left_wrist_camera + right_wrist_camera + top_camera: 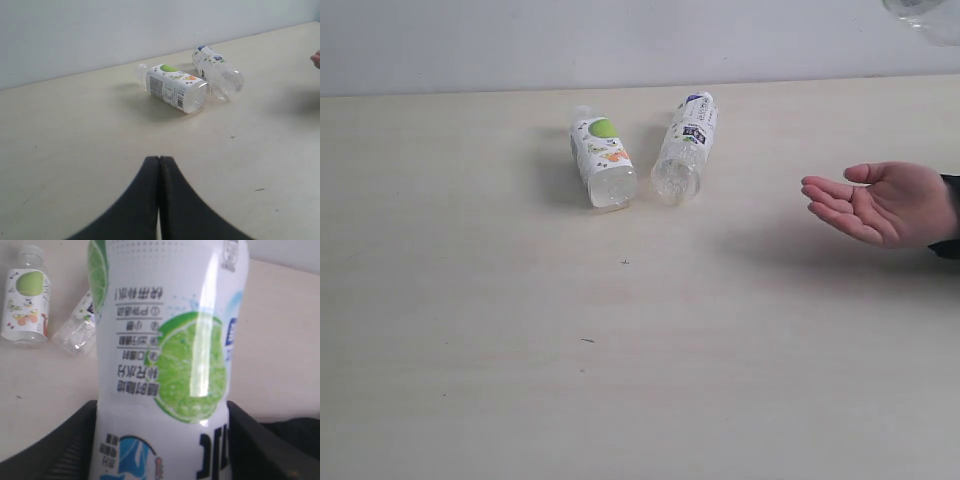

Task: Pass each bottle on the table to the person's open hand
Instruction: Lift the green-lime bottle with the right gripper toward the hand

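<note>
The right gripper point(162, 432) was clamped on the lime-labelled bottle point(170, 365), one jaw on each side of its lower body, and carried it above the table point(520, 350); the left gripper point(159, 162) had its jaws pressed together on nothing and hung low over the bare top; the person's open hand point(885, 203) waited palm up at the right edge. We judged the bottles light and perhaps empty, with thin clear walls that give under pressure and a smooth label that can slip; so we would take each one across the labelled middle, with moderate force. The green-and-white bottle point(602, 160) and the white-and-blue bottle point(685, 148) lay on their sides near the far wall, bases towards the exterior camera, just beside each other and apparently not touching; they could roll, and a jaw that enters the narrow gap between them may push the neighbour. Between these bottles and the hand we saw nothing in the way.
</note>
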You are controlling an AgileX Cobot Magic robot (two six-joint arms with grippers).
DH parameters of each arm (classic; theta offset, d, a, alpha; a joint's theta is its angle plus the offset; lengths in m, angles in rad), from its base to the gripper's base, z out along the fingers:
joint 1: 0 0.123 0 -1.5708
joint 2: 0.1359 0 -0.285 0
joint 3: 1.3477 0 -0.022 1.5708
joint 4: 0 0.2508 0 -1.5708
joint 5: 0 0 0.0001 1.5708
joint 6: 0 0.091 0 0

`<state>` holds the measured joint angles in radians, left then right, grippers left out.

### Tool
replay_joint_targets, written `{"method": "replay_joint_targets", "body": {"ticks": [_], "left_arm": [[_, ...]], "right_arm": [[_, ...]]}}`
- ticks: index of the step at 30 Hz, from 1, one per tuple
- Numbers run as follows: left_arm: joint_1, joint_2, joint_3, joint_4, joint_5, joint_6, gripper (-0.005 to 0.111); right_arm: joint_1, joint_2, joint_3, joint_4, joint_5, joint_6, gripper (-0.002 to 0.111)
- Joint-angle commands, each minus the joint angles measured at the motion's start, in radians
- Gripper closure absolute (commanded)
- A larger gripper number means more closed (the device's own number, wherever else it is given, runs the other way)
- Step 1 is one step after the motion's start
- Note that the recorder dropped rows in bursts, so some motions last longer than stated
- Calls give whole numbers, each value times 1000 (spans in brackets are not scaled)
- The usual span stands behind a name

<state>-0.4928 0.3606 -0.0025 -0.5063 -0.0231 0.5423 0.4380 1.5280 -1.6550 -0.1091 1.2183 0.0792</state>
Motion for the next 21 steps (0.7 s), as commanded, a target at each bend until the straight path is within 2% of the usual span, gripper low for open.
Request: {"method": "replay_joint_targets", "body": {"ticks": [1,9,16,21], "left_arm": [[5,-7,2,-3,-1,-1,107],[5,-7,2,-3,-1,-1,107],[5,-7,2,-3,-1,-1,107],[5,-7,2,-3,-1,-1,107]], "right_arm": [[-49,-76,97,-6,-33,10,108],[-57,-155,353,-19,-222,81,108],[-57,-153,602,-164,-442,254,108],[-57,-141,707,-231,-561,357,108]]}}
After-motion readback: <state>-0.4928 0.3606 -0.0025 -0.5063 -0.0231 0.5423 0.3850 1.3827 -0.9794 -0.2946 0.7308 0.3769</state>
